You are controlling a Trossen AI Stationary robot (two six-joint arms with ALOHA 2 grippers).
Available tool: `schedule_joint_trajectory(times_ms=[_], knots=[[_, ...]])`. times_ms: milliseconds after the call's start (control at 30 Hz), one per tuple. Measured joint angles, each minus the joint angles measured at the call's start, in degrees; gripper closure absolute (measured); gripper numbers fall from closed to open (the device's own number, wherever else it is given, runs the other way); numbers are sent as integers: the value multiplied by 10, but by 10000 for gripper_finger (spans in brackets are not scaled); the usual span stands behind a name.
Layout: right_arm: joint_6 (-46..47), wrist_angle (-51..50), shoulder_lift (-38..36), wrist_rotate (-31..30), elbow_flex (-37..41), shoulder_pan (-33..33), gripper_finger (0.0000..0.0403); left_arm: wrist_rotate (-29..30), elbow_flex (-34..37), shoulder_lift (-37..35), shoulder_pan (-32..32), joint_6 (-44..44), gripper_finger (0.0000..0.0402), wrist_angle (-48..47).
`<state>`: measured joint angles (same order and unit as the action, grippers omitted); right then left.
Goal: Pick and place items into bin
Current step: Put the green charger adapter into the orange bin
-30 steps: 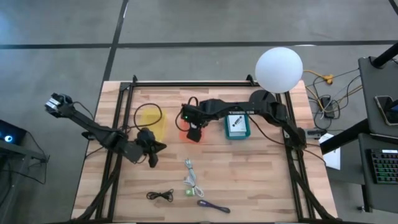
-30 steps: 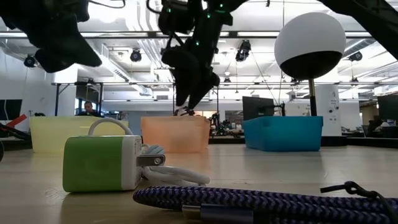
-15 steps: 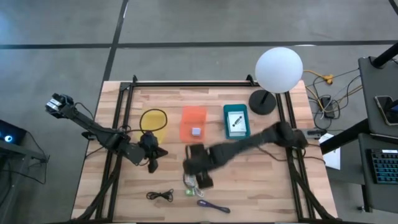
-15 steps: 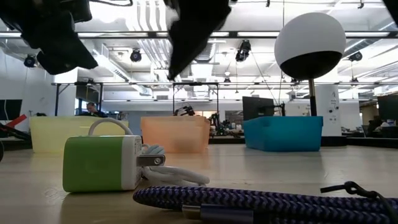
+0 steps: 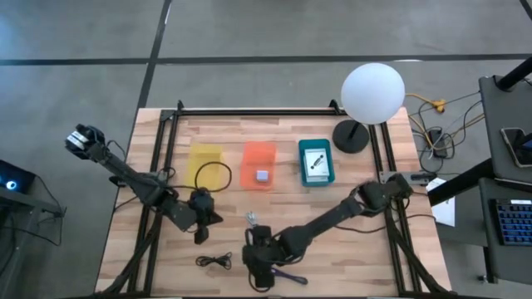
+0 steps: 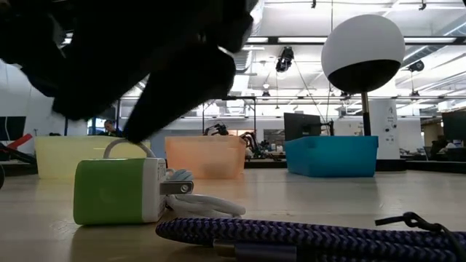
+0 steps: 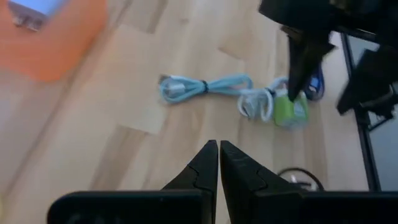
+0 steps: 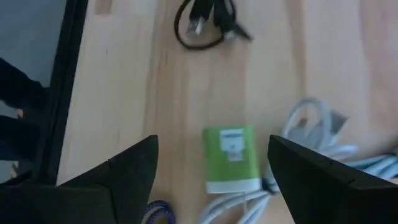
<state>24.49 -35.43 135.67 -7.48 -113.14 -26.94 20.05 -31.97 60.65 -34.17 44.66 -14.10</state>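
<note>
With its two fingers spread wide and empty, the right gripper (image 8: 211, 168) hangs just above a green charger block (image 8: 232, 158) near the table's front edge, the block lying between the fingers. A white cord (image 8: 323, 134) runs from the block and bunches beside it, and a purple braided cord (image 6: 306, 239) lies just in front. If the fingers close off-centre, they may snag the white cord or push the block aside. A coiled black cord (image 5: 214, 261) sits nearby. The left gripper (image 7: 219, 163), fingers pressed together and holding nothing, waits over bare wood. Yellow (image 5: 193, 156), orange (image 5: 247, 156) and teal (image 5: 302, 162) bins stand farther back. No writing is legible.
</note>
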Motion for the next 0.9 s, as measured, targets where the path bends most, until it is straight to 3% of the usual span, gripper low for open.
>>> schedule_joint_trajectory(times_ms=[367,500,700,900], knots=[[15,1,39,-7,0,-1,124,-9,0,38,-45,17,400,31],[22,-29,34,5,0,0,169,-9,0,39,-46,30,400,32],[56,-40,-4,5,0,1,283,3,0,38,-46,30,400,31],[63,-63,-15,18,0,16,284,23,0,38,-46,30,400,31]])
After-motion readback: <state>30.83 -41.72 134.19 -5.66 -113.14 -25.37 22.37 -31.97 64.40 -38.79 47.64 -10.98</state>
